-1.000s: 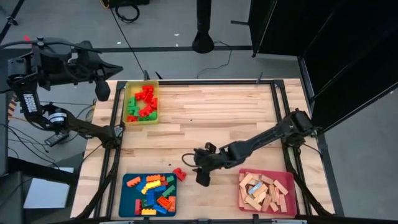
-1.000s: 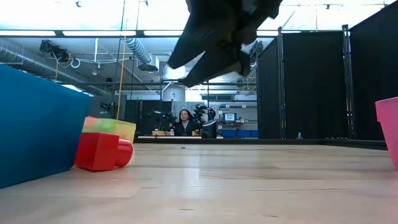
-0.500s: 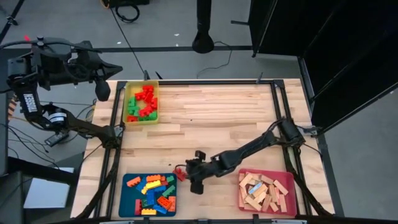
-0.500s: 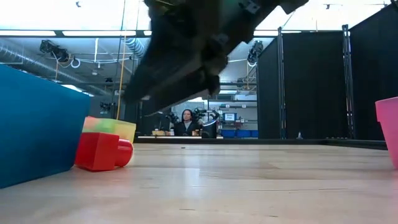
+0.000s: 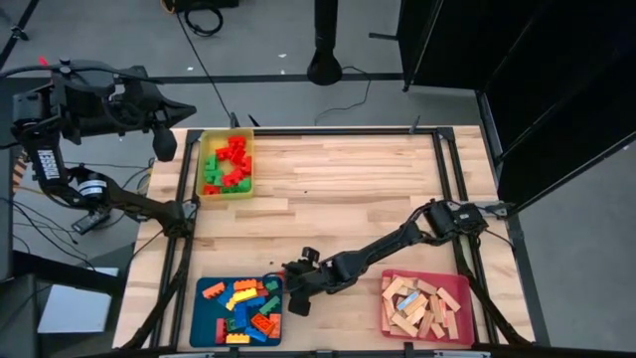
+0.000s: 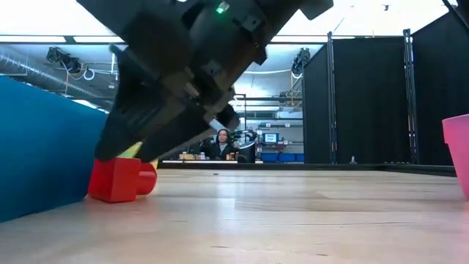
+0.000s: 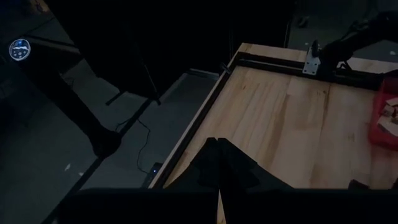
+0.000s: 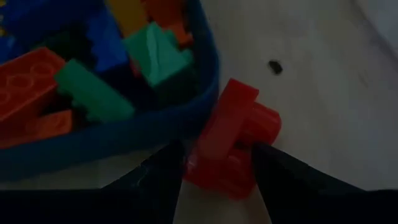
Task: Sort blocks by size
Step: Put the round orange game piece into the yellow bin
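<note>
With the left gripper shut and parked off the far-left corner, the right gripper, jaws apart astride the red block lying just beside the blue tray, should settle lower and centre before it closes

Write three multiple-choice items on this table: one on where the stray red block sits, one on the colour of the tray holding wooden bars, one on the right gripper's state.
1. The loose red block lies:
A. inside the yellow tray
B. on the table beside the blue tray
C. in the pink tray

2. The wooden bars sit in a tray that is:
A. pink
B. blue
C. yellow

3. The right gripper is:
A. shut, far from any block
B. holding a wooden bar
C. open, a finger on each side of the red block

Answers: B, it rests on bare wood against the blue tray's wall; A, the high view shows it; C, the right wrist view shows it.
</note>
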Action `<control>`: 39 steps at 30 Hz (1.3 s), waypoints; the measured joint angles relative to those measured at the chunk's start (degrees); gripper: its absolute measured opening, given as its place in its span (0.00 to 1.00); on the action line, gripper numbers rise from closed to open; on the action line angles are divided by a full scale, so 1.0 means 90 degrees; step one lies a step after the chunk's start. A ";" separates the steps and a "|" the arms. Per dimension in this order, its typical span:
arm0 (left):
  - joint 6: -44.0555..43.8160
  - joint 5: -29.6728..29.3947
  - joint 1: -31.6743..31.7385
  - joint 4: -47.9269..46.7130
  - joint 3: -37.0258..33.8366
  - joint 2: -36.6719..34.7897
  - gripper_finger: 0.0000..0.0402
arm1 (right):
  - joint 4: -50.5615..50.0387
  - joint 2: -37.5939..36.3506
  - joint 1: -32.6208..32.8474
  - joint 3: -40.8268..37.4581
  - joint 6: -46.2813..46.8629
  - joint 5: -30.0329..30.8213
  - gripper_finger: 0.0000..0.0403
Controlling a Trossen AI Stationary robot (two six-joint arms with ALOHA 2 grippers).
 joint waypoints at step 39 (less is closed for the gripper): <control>0.0404 -0.0002 0.0000 0.0000 0.0002 0.0000 0.01 | -0.5164 -0.0825 -0.0521 0.0069 0.3953 -0.0978 0.47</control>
